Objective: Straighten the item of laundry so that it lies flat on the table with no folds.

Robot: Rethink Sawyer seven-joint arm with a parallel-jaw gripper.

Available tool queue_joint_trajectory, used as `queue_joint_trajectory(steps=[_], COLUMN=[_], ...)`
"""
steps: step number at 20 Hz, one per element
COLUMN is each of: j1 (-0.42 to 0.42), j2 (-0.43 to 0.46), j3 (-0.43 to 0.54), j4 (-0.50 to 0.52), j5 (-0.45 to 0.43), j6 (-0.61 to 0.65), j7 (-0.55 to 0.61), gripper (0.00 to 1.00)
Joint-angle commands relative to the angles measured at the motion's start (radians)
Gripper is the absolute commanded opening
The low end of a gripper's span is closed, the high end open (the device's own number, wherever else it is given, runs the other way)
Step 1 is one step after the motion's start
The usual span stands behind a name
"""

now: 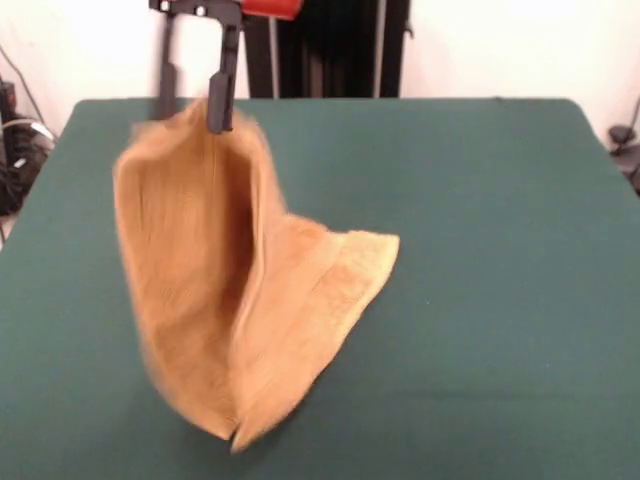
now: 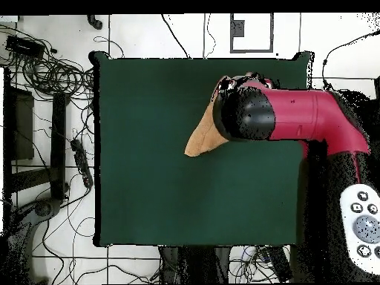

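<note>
The item of laundry [image 1: 215, 290], a tan-orange towel, hangs lifted above the table [image 1: 480, 250], draped in a long fold, with its lower end near the front edge and one flap spread to the right. My gripper [image 1: 193, 115] is at its top edge, partly open, one finger [image 1: 222, 100] in front of it and the other behind it. In the overhead view only a tan wedge of the towel [image 2: 202, 139] shows beside the red arm [image 2: 297, 115], which hides the gripper. The table [image 2: 148, 148] is dark green.
Cables and dark gear [image 2: 52, 111] lie on the floor beside the table's left side in the overhead view. A white controller [image 2: 362, 226] sits at the lower right. Green tabletop stretches wide to the right of the towel in the front view.
</note>
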Motion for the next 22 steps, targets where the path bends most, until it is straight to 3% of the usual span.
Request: queue_joint_trajectory(steps=[1,14,22], j1=[-0.032,-0.063,0.024], j2=[0.032,0.047,0.016], j3=[0.153,0.205,0.118], j4=[-0.006,0.044,0.138], j5=[-0.024,-0.038,-0.051], j6=[0.105,0.012,0.025], j7=[-0.307,-0.230,-0.058], gripper=[1.00,1.00,1.00])
